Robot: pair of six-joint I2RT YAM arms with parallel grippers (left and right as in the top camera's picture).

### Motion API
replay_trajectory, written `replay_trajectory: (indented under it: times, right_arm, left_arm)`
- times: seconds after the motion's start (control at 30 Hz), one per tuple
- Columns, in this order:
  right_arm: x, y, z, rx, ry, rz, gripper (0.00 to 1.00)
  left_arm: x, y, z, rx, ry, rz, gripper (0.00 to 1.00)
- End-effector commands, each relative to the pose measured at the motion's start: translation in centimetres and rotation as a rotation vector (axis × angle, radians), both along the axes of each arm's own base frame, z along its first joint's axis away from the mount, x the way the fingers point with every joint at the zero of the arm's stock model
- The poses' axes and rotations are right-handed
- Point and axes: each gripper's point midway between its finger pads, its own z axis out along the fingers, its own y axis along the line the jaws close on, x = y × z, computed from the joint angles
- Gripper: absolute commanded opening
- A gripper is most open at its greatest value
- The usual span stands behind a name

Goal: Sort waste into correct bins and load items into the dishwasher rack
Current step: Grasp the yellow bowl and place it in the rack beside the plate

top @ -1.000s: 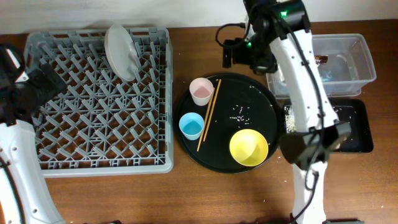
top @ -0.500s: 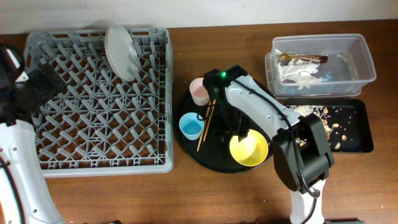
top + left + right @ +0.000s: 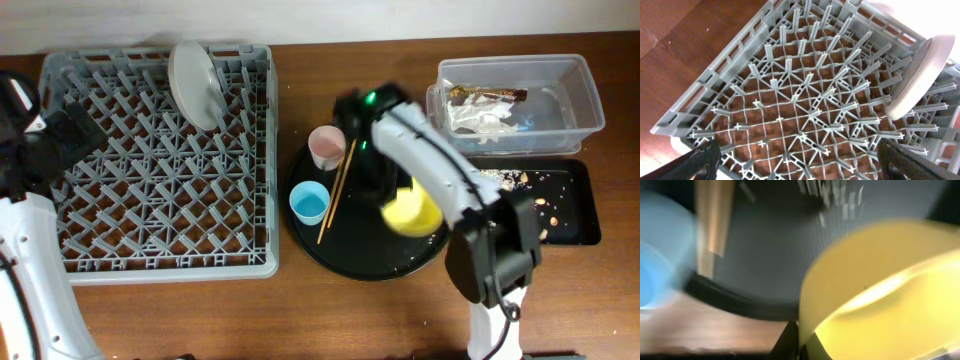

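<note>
My right gripper is shut on the rim of the yellow bowl, which is blurred and tilted above the round black tray. In the right wrist view the bowl fills the right side, and its wall is pinched between my fingertips. A pink cup, a blue cup and the chopsticks lie on that tray. The grey plate stands in the dishwasher rack. My left gripper hangs open over the rack, near the plate.
The clear tub at the back right holds white tissue and a brown wrapper. In front of it the shallow black tray holds food scraps. A few rice grains lie on the round tray.
My right arm swung from over the clear tub down to the yellow bowl, shut on its rim and lifted it slightly toward the back. The left arm has not moved.
</note>
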Motion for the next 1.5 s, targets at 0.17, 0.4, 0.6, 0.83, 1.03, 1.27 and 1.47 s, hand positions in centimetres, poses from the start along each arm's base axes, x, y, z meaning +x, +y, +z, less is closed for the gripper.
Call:
replay_trajectory:
  times: [0.17,0.4,0.6,0.83,1.03,1.27,1.47]
  right_arm:
    - [14.7,13.5,20.2,0.989,-0.737,0.237,0.04]
    - [16.4,21.6,22.0,1.552,-0.664,0.405,0.04]
    - [17.2,23.9,15.9,1.624,-0.555,0.445,0.04]
    - [19.7,26.3,10.9,1.541,-0.599,0.296,0.04]
    - [21.4,26.5,6.6,1.484,-0.599,0.212,0.04]
    - [20.8,26.8,5.8,1.528,-0.590,0.276,0.04]
    - [20.8,25.6,5.9,1.551,-0.501,0.231,0.43]
  left_arm:
    - [-0.1,0.3,0.8,0.008,-0.020,0.013,1.00]
    - [-0.1,0.3,0.8,0.008,-0.020,0.013,0.99]
    - [-0.1,0.3,0.8,0.008,-0.021,0.013,1.00]
    - [-0.1,0.3,0.8,0.008,-0.021,0.013,1.00]
    - [-0.1,0.3,0.8,0.008,-0.020,0.013,1.00]
    - [-0.1,0.3,0.8,0.008,-0.020,0.013,1.00]
    - [-0.1,0.3,0.8,0.008,-0.020,0.013,0.99]
